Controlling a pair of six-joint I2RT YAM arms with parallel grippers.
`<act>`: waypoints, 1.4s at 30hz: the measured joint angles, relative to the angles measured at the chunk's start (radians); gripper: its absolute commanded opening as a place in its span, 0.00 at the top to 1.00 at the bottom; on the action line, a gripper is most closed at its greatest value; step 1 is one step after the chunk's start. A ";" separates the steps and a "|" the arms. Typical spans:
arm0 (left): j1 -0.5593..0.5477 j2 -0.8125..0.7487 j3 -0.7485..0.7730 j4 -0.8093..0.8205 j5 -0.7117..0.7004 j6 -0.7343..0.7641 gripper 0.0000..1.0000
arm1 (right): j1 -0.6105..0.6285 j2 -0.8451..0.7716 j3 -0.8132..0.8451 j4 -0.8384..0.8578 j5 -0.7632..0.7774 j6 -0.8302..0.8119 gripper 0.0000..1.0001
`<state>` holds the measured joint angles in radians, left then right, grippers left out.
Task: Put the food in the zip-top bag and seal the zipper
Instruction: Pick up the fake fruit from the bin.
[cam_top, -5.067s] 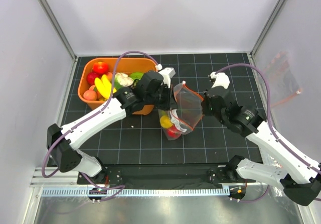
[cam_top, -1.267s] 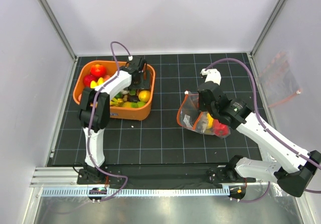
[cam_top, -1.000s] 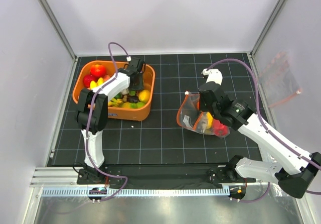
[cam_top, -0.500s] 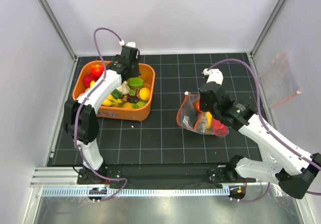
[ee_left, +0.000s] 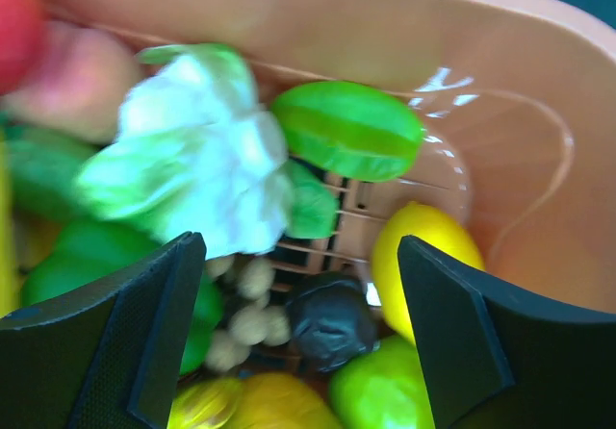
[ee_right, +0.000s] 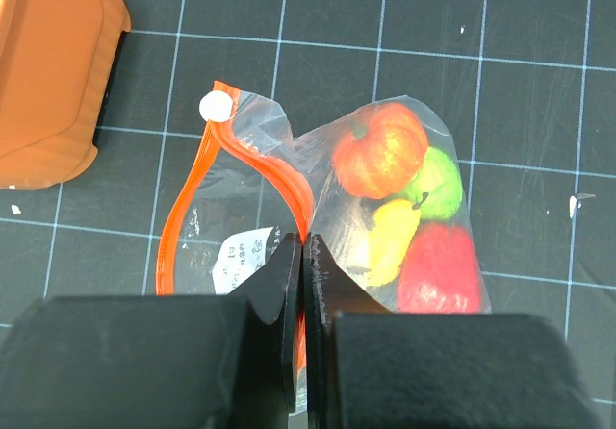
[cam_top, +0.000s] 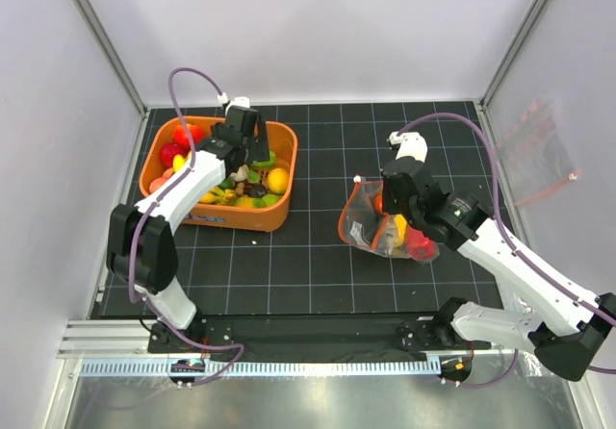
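Seen from the left wrist, the left arm's fingers (ee_left: 144, 342) are spread wide and empty, poised over glossy toy food in an orange plastic tub (ee_left: 404, 25). A lime-green ridged toy fruit (ee_left: 346, 129) lies at upper centre, ahead of the gap. Its long axis runs left to right across the frame, in line with the finger spread. A yellow rounded toy fruit (ee_left: 423, 256) sits just beside the finger at the right of the frame, close to the tub wall, so little room is judged to be left there.

From above, the tub is seen at upper left, nearer the left arm. The clear crinkly zip-top bag (cam_top: 358, 222) lies at centre right, well apart, with bare black gridded bench (cam_top: 308, 256) between. The right arm's fingers (ee_right: 279, 285) are clamped together on the red-orange zipper strip (ee_right: 183, 203), and the mouth is held agape toward the tub. Orange, lime-green, yellow and red pieces are seen inside the bag.
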<state>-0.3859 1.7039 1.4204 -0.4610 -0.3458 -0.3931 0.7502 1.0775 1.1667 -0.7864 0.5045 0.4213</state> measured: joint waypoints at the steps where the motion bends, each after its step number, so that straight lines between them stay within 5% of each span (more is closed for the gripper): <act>1: 0.000 -0.018 -0.023 0.001 -0.016 -0.002 0.11 | 0.000 0.000 0.000 0.000 0.000 0.000 0.99; 4: 0.000 -0.067 -0.042 0.005 -0.085 -0.003 0.00 | 0.000 0.000 0.000 0.000 0.001 0.000 0.99; 14: 0.135 -0.128 0.055 -0.009 -0.214 0.016 0.00 | 0.000 -0.002 -0.005 0.000 0.001 -0.005 0.99; 28: 0.307 0.196 0.272 -0.102 -0.143 0.057 0.01 | 0.000 -0.025 -0.005 -0.008 0.001 -0.008 0.99; 33: 0.319 0.288 0.293 -0.098 -0.115 0.068 0.34 | 0.000 -0.025 -0.005 -0.008 0.000 -0.008 0.99; 38: 0.329 0.283 0.291 -0.085 -0.076 0.067 0.45 | 0.000 -0.025 -0.005 -0.008 -0.003 -0.006 0.99; 42: 0.329 0.167 0.118 0.058 -0.015 0.059 0.50 | 0.000 -0.025 -0.005 -0.008 -0.003 -0.004 0.99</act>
<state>-0.0566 1.8709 1.5383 -0.4034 -0.3607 -0.3340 0.7502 1.0527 1.1614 -0.7944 0.5011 0.4175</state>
